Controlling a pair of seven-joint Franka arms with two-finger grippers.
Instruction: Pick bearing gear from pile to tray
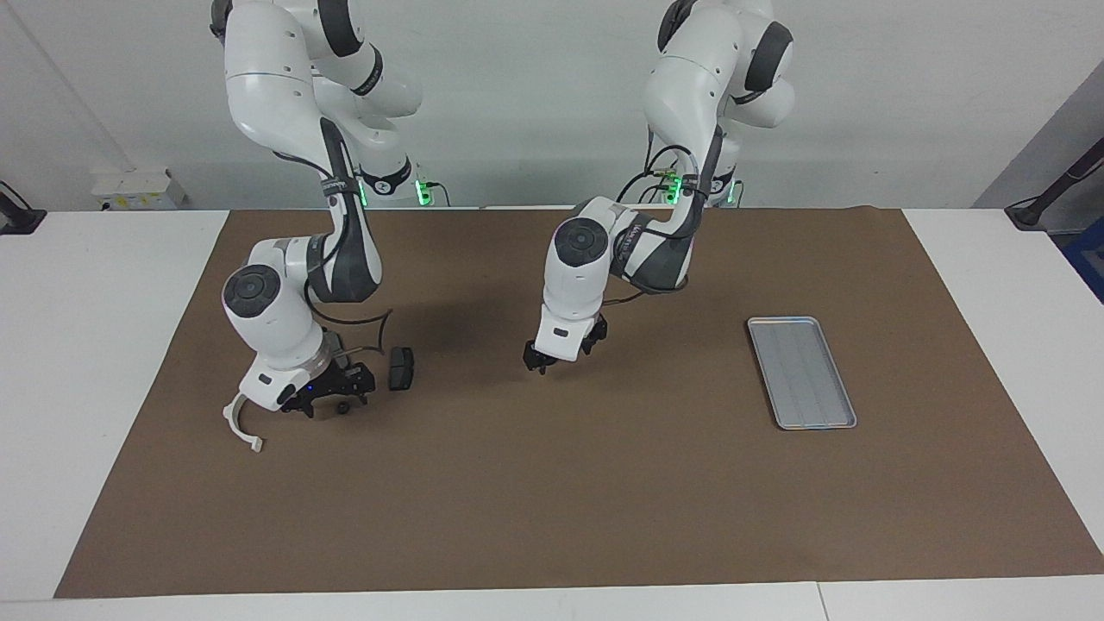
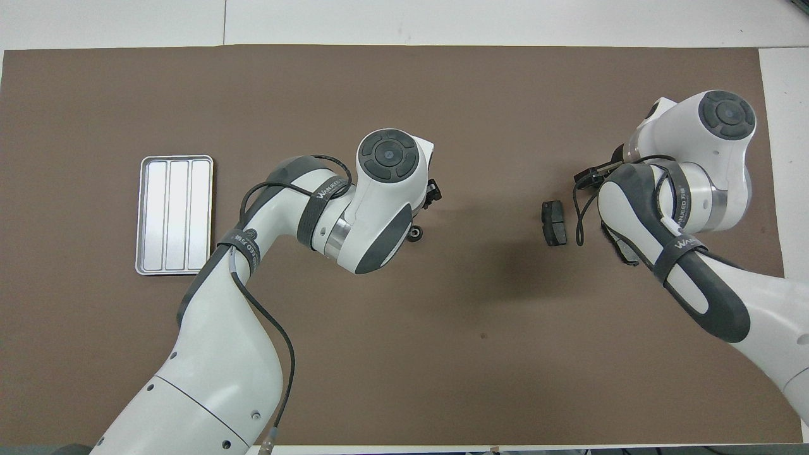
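Observation:
The pile lies at the right arm's end of the mat. It holds a white semicircular bracket, two dark grey brake-pad plates and a small black ring. My right gripper is low over the pile, between the bracket and the plates, with the ring just beside it. In the overhead view its hand hides the bracket and the ring. My left gripper moves over the middle of the mat. The silver tray lies at the left arm's end with nothing in it.
A brown mat covers most of the white table. A black cable loops off the right wrist, over the mat beside one plate.

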